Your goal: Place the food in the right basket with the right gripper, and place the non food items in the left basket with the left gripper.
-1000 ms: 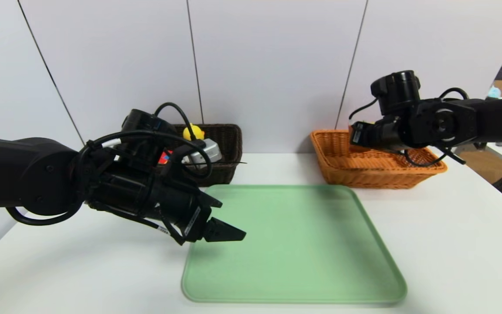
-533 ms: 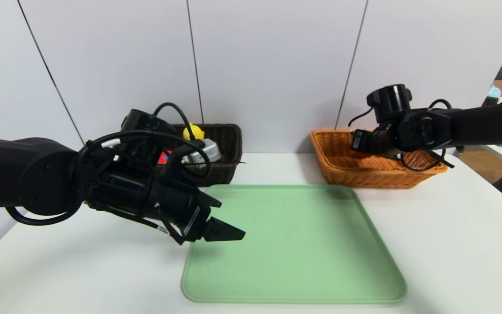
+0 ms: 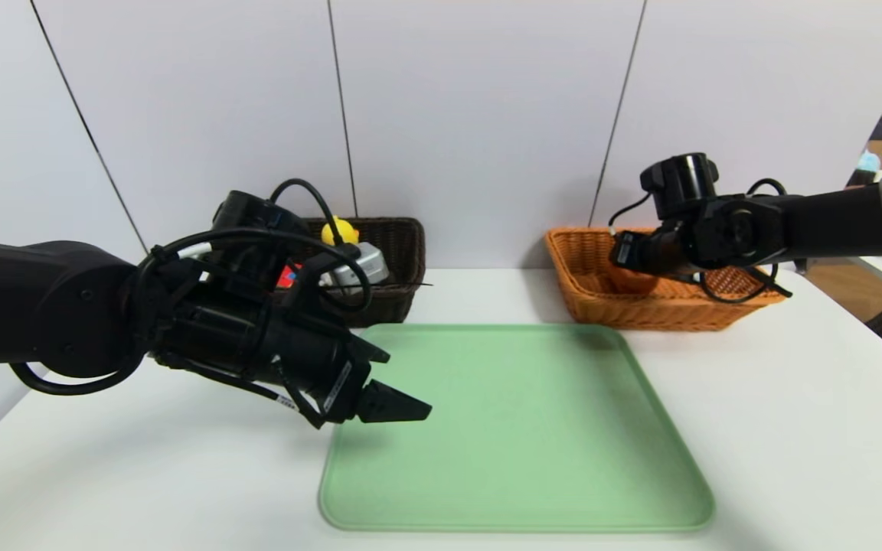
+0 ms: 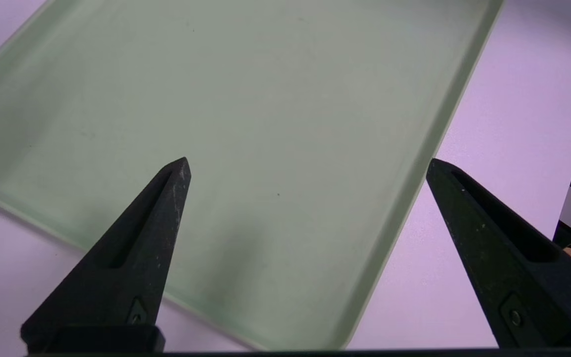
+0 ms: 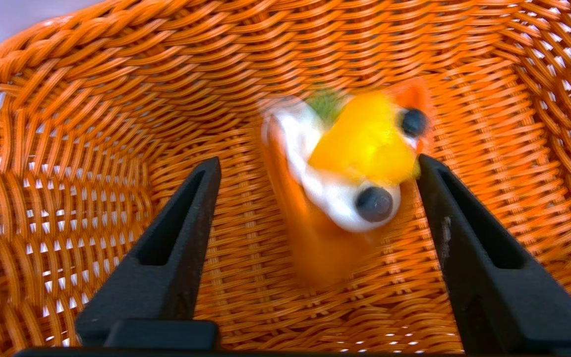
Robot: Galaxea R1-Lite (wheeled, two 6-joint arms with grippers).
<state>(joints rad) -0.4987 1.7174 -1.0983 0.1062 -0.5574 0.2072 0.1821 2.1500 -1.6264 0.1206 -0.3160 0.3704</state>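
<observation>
My right gripper point(image 3: 622, 249) point(image 5: 317, 159) hangs open low inside the light orange right basket point(image 3: 586, 306) point(image 5: 92, 124). The food, a brown pastry point(image 5: 350, 168) point(image 3: 632, 280) with white cream, yellow fruit and black berries, shows blurred between the spread fingers, over the basket floor. It is close to one finger and well apart from the other. The dark left basket point(image 3: 403, 245) holds the yellow duck on its white scooter point(image 3: 340, 231) and the cube point(image 3: 286, 277), partly hidden by my left arm. My left gripper point(image 3: 410, 409) point(image 4: 308, 166) stands open and empty above the tray's near-left corner.
A bare green tray point(image 3: 517, 428) point(image 4: 265, 99) lies in the middle of the white table point(image 3: 793, 428). Both baskets stand at the back by the wall. The table's right edge runs close beside the orange basket.
The right arm has dropped lower into the orange basket, and the pastry now shows under the gripper on the basket floor. The left arm has not moved.
</observation>
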